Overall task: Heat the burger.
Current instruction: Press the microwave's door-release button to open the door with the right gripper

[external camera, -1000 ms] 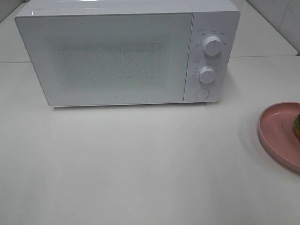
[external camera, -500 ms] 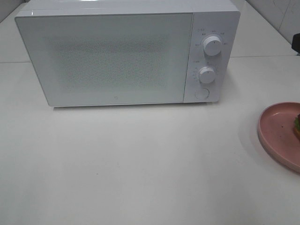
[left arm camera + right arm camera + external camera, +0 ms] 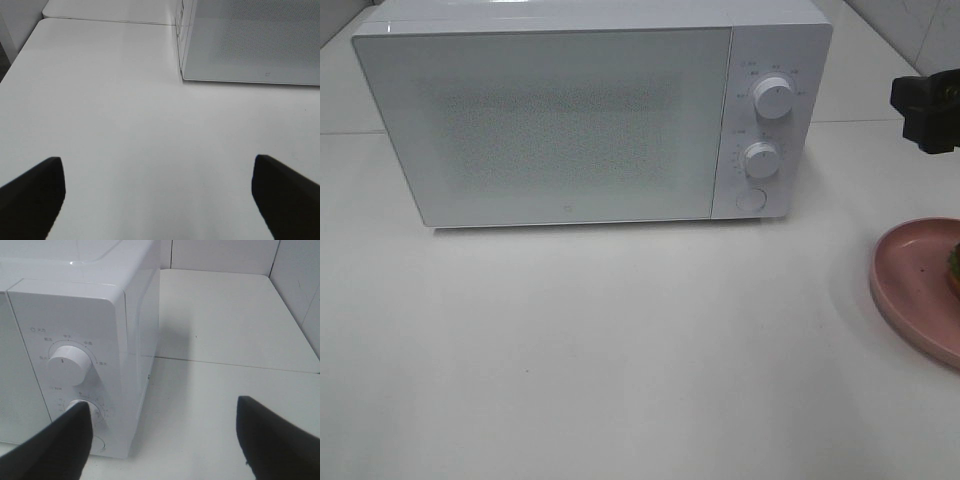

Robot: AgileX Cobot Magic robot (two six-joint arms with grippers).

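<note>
1. Right arm point(image 3: 928, 108) has come into the high view beside the microwave point(image 3: 772, 40).
2. Right gripper point(image 3: 165, 440) spread wide, empty; left gripper point(image 3: 157, 200) same.
3. Burger point(image 3: 954, 265) on pink plate point(image 3: 910, 290) at right edge, well apart from microwave.
4. Step: likely opening the shut door point(image 3: 550, 125). Next: square press on round button point(image 3: 750, 199) under knobs point(image 3: 773, 98).
5. Glossy white box, speckled glass front, smooth round knobs.

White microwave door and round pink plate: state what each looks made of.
White microwave door: likely glass or glossy plastic; it shows a soft sheen over a fine dotted mesh. Round pink plate: probably ceramic or melamine, matte to satin; thick raised rim, dull sheen, small dark specks. Cannot tell which.
</note>
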